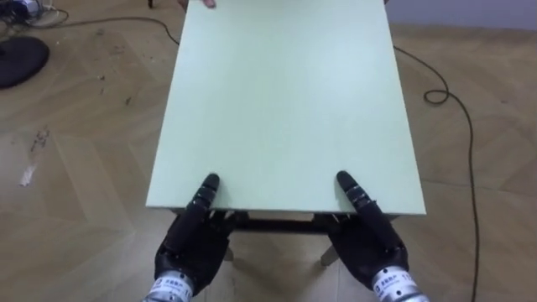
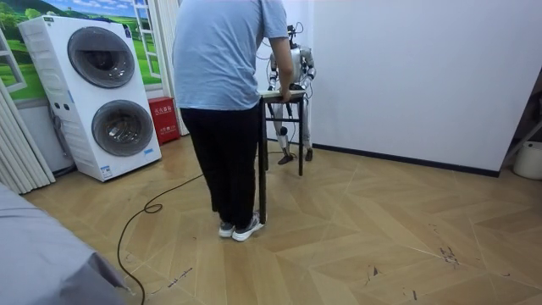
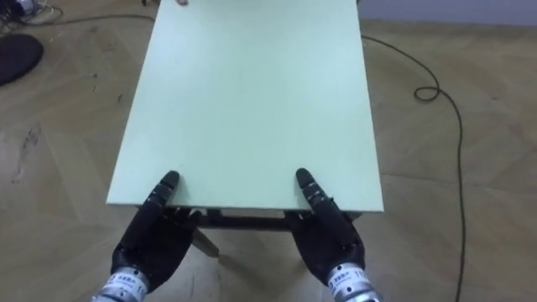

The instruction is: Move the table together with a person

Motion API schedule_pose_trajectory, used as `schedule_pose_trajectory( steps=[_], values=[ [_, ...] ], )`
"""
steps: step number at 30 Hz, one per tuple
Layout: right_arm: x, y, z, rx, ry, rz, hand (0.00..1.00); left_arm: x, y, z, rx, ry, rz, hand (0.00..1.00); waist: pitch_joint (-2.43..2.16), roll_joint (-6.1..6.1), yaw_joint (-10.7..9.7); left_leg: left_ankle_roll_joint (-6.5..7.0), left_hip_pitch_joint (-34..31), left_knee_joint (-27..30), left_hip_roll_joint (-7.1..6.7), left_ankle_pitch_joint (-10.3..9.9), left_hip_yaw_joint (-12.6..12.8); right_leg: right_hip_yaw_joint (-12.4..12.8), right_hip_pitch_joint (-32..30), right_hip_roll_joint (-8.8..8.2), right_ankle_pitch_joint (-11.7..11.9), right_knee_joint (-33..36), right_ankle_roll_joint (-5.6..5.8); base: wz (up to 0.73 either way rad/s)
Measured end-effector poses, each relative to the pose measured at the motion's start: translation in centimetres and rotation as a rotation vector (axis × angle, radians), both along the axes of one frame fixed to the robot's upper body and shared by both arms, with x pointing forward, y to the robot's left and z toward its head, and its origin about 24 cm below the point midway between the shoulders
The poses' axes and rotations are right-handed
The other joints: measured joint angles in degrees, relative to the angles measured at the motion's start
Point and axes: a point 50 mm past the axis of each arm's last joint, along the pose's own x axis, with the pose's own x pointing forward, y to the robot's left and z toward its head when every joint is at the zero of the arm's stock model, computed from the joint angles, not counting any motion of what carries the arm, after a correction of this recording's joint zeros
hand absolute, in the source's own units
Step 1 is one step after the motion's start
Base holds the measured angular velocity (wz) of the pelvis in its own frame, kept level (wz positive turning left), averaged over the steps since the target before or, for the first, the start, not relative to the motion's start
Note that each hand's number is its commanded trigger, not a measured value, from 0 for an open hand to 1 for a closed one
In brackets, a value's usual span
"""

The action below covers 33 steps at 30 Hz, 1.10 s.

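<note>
A pale green table [image 1: 285, 101] stretches away from me over the wooden floor. My left hand [image 1: 189, 243] and right hand [image 1: 369, 243] grip its near edge, one towards each corner. Each thumb lies on top of the board and the fingers reach underneath, out of sight. At the far end a person's hand [image 1: 205, 2] touches the table's edge. In the room view the person [image 2: 224, 85], in a light blue shirt and black trousers, stands with their back to the camera and holds the table [image 2: 275, 95]. I stand at its other end, close to the white wall.
A black cable [image 1: 457, 126] winds over the floor to my right, and a dark round base [image 1: 18, 59] lies at my far left. Two stacked washing machines [image 2: 97, 93] and a red box [image 2: 163, 119] stand along the room view's left wall.
</note>
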Motion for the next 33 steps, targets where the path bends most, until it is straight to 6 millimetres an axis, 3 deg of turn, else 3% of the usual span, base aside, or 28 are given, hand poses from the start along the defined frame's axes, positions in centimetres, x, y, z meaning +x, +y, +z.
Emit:
schedule_pose_trajectory(
  steps=[2, 3, 4, 5, 6, 7, 9, 13, 16, 19, 22, 24, 25, 27, 31, 33],
  values=[
    [0.4, -0.3, 0.2, -0.002, -0.011, -0.009, 1.00, 0.7, -0.2, 0.3, 0.005, -0.013, -0.010, 1.00, 0.04, -0.03, -0.51, 1.15, -0.46, -4.65, -0.89, -0.98, 0.14, 0.03, -2.68, -0.86, 1.97, 0.90, 0.41, 0.09],
    [0.4, -0.3, 0.2, -0.001, -0.012, -0.013, 1.00, 0.9, -0.3, 0.3, 0.005, -0.014, -0.012, 1.00, 0.05, -0.17, -0.77, 2.44, -0.44, -5.65, -1.57, -0.66, -0.07, 0.37, -3.47, -1.42, 2.40, 1.39, 0.63, 0.16],
    [0.5, -0.4, 0.1, -0.001, -0.008, -0.021, 1.00, 1.1, -0.5, 0.2, 0.005, -0.010, -0.015, 1.00, 0.09, -0.70, -1.00, 3.69, -0.57, -6.59, -3.13, 0.54, -0.35, 1.80, -5.61, -3.12, 3.41, 4.06, 1.31, 0.16],
    [0.4, -0.5, -0.2, -0.010, 0.002, -0.023, 1.00, 1.1, -0.6, -0.1, -0.003, 0.002, -0.012, 1.00, 0.06, -0.78, -1.83, 4.36, -0.66, -6.59, -4.24, 1.05, -1.41, 5.46, -7.11, -2.93, 3.87, 4.24, 2.57, 0.13],
    [0.3, -0.5, -0.3, -0.011, 0.005, -0.023, 1.00, 1.0, -0.6, -0.2, -0.001, 0.005, -0.012, 1.00, -0.09, -1.04, -2.02, 4.52, -1.09, -6.26, -4.65, 1.15, -1.62, 7.59, -7.06, -2.55, 4.38, 2.23, 3.19, 0.06],
    [0.3, -0.4, -0.4, -0.010, 0.008, -0.022, 1.00, 1.1, -0.4, -0.3, 0.005, 0.008, -0.010, 1.00, -0.31, -1.33, -2.00, 4.64, -2.28, -5.56, -5.03, 1.18, -1.49, 8.43, -6.48, -2.96, 5.92, 0.48, 2.86, 0.05],
    [0.0, -0.5, -0.7, -0.010, 0.020, -0.025, 1.00, 1.0, -0.4, -0.6, 0.007, 0.015, -0.015, 1.00, -0.27, -1.88, -2.25, 5.32, -2.92, -6.69, -5.74, 2.21, -0.89, 6.95, -6.14, -4.20, 7.43, -0.19, 2.67, 0.13],
    [-0.9, -0.8, -1.2, -0.004, 0.057, -0.026, 1.00, 0.4, -0.6, -1.1, 0.008, 0.047, -0.029, 1.00, -0.16, -2.63, -3.85, 6.02, -2.42, -6.47, -6.99, 3.06, -2.28, 6.57, -4.23, -5.26, 8.11, -1.31, 3.46, 0.22],
    [-1.0, -0.8, -1.3, 0.012, 0.068, -0.031, 1.00, 0.3, -0.7, -1.2, 0.007, 0.052, -0.034, 1.00, -0.09, -3.50, -4.71, 6.93, -2.88, -5.93, -8.53, 3.72, -1.96, 6.60, -4.19, -6.62, 9.14, -1.34, 3.96, 0.11],
    [-1.3, -0.8, -1.4, 0.011, 0.082, -0.035, 1.00, 0.3, -0.8, -1.3, 0.008, 0.057, -0.039, 1.00, -0.12, -4.22, -4.96, 8.21, -3.20, -5.97, -9.78, 4.57, -1.17, 7.23, -4.45, -7.95, 10.47, -1.42, 4.79, 0.02],
    [-1.7, -0.8, -1.6, 0.017, 0.097, -0.042, 1.00, 0.1, -0.7, -1.4, 0.017, 0.065, -0.048, 1.00, -0.15, -4.57, -5.16, 9.45, -3.11, -6.12, -10.92, 5.29, -0.78, 10.77, -4.45, -8.48, 11.69, -1.37, 6.48, 0.03],
    [-1.9, -0.7, -1.8, 0.025, 0.111, -0.046, 1.00, 0.1, -0.7, -1.4, 0.018, 0.065, -0.049, 1.00, -0.10, -4.56, -5.15, 9.83, -2.82, -6.27, -10.77, 5.56, -0.20, 12.87, -4.62, -8.96, 9.61, 2.78, 8.04, 0.08],
    [-2.1, -0.6, -1.9, 0.037, 0.121, -0.048, 1.00, 0.1, -0.6, -1.4, 0.025, 0.065, -0.052, 1.00, -0.09, -4.64, -5.01, 9.75, -2.37, -6.73, -10.47, 5.81, 0.11, 13.65, -4.17, -9.64, 6.30, 7.79, 9.05, 0.12],
    [-2.3, -0.5, -2.0, 0.046, 0.128, -0.049, 1.00, 0.1, -0.5, -1.4, 0.042, 0.061, -0.056, 1.00, -0.10, -4.83, -4.50, 9.48, -1.98, -8.19, -10.54, 6.69, -0.15, 14.79, -1.46, -9.78, 2.56, 9.46, 10.42, 0.05],
    [-2.4, -0.2, -2.0, 0.050, 0.125, -0.052, 1.00, 0.1, -0.4, -1.4, 0.059, 0.054, -0.056, 1.00, -0.14, -5.04, -3.11, 8.56, -1.49, -10.23, -10.50, 7.50, -0.04, 16.34, 0.97, -7.38, 2.23, 2.83, 10.54, -0.09],
    [-2.4, -0.1, -2.0, 0.057, 0.122, -0.056, 1.00, 0.2, -0.2, -1.3, 0.071, 0.047, -0.054, 1.00, -0.19, -5.26, -2.03, 8.10, -1.36, -11.38, -10.19, 7.97, 0.22, 16.23, 2.15, -6.10, 3.04, -0.79, 9.33, -0.17]
  ],
)
